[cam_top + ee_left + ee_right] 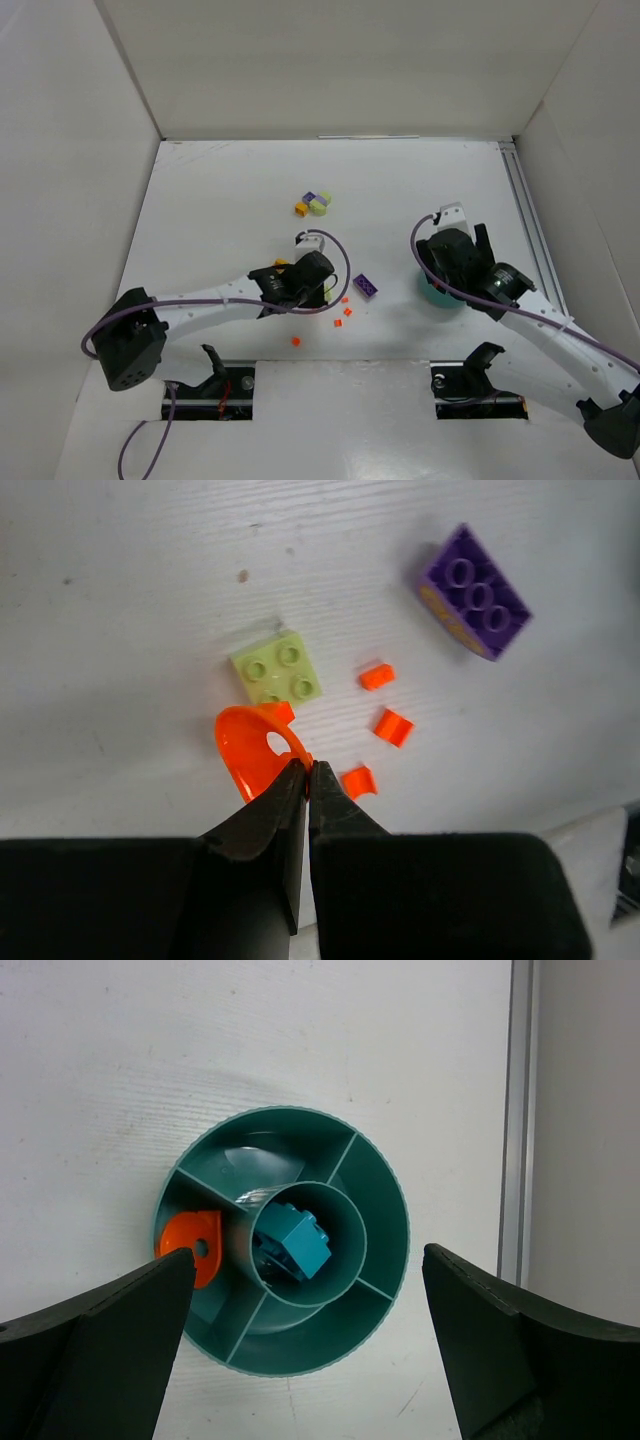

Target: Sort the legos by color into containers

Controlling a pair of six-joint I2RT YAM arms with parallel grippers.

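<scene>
The left claw (pixel 307 767) is pinched together on the thin rim of an orange piece (pixel 245 755), a curved shell with a hole in it. The piece sits at the tips and leans to their left, low over the table, so the step in hand is the pick of an orange lego. Just beyond the tips lies a green brick (pixel 277 668), close behind the held piece. To the right of the tips three orange bits (pixel 393 726) are scattered, the nearest just beside them, and farther right and ahead lies a purple brick (pixel 475 592). More loose bricks (pixel 315 203) lie well ahead of this claw. The right claw (pixel 310 1258) hangs with its jaws wide apart and empty, directly over the bowl (pixel 380 1190). Below it, the central cup holds a teal brick (pixel 295 1240), and the compartment toward its left finger holds an orange disc (pixel 195 1245). The next move seems to be a lift and a carry rightward to that orange compartment. The grip is only on an edge, and the right claw may need to give way.
</scene>
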